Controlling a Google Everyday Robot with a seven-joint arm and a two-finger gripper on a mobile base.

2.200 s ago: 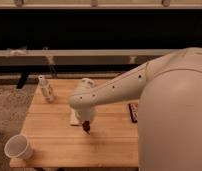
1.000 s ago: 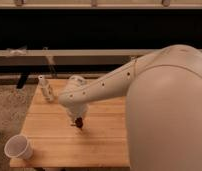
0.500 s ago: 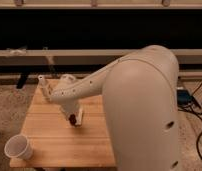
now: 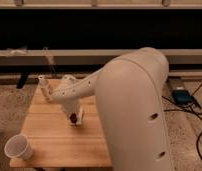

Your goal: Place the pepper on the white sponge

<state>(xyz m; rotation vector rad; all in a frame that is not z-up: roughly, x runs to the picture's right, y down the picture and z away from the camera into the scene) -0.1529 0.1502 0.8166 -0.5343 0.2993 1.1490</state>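
Note:
My gripper (image 4: 71, 113) hangs low over the left middle of the wooden table (image 4: 49, 137), at the end of the white arm (image 4: 129, 95) that reaches in from the right. Right at its tip shows the pepper (image 4: 73, 119), a small dark red shape. The pepper lies against or on the white sponge (image 4: 80, 117), a pale block partly hidden by the gripper. Whether the pepper is still held or rests on the sponge I cannot tell.
A white plastic cup (image 4: 18, 148) stands at the table's front left corner. A pale upright piece (image 4: 44, 86) sits at the back left edge. On the floor to the right lie a dark device (image 4: 183, 96) and cables. A long low rail runs behind the table.
The arm has swung left and its bulk fills less of the view. The gripper and pepper have moved from the table's middle to the sponge on the left.

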